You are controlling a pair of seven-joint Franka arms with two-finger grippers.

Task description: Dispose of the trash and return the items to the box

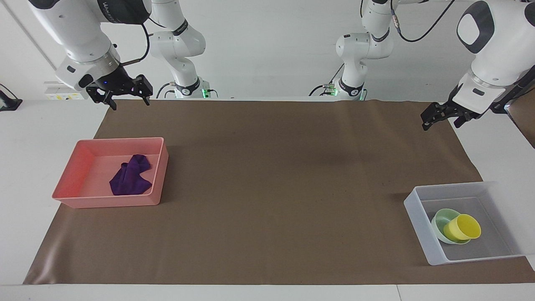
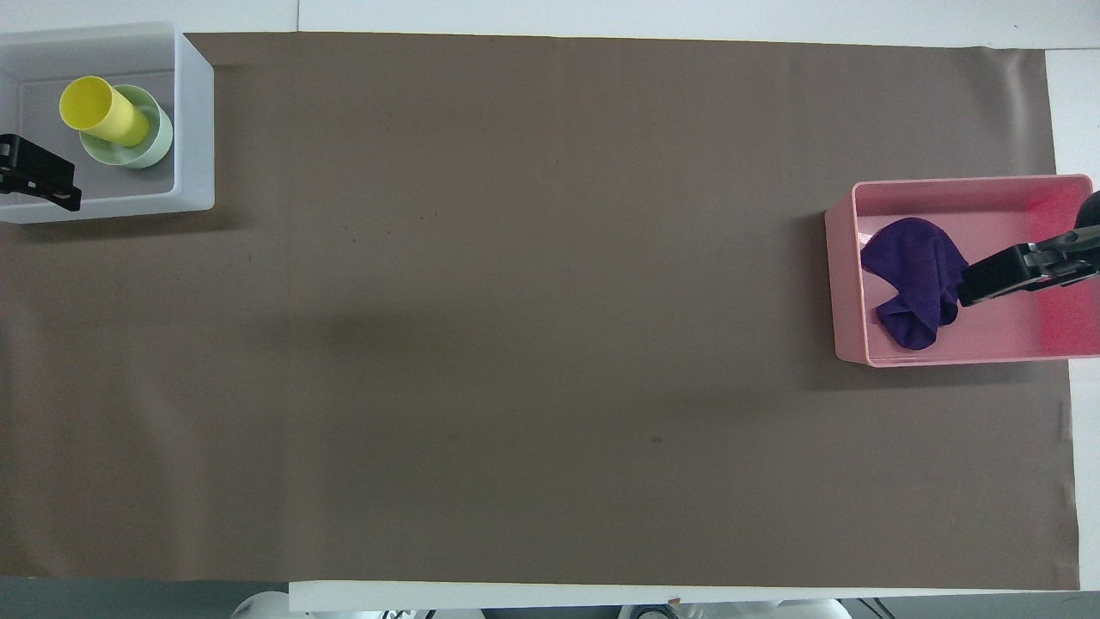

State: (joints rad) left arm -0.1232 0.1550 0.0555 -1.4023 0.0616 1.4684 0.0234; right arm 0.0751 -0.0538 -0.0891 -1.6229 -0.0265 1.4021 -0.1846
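The purple cloth [image 1: 130,175] lies crumpled in the pink tray [image 1: 67,196]; the overhead view shows the cloth [image 2: 911,266] too. The yellow cup [image 1: 463,227] rests tilted in the mint-green bowl [image 1: 439,220] inside the translucent white bin [image 1: 418,217]. The overhead view also shows the cup [image 2: 103,110], the bowl [image 2: 156,142] and the bin [image 2: 196,112]. My left gripper [image 1: 442,122] is open and empty, raised over the mat's edge at the left arm's end, clear of the bin. My right gripper [image 1: 129,102] is open and empty, raised, and waits above the mat's corner near the pink tray.
A brown mat [image 1: 267,188] covers the table between the tray and the bin. In the overhead view the left gripper [image 2: 51,185] overlaps the bin's nearer wall and the right gripper [image 2: 971,288] overlaps the pink tray [image 2: 846,284].
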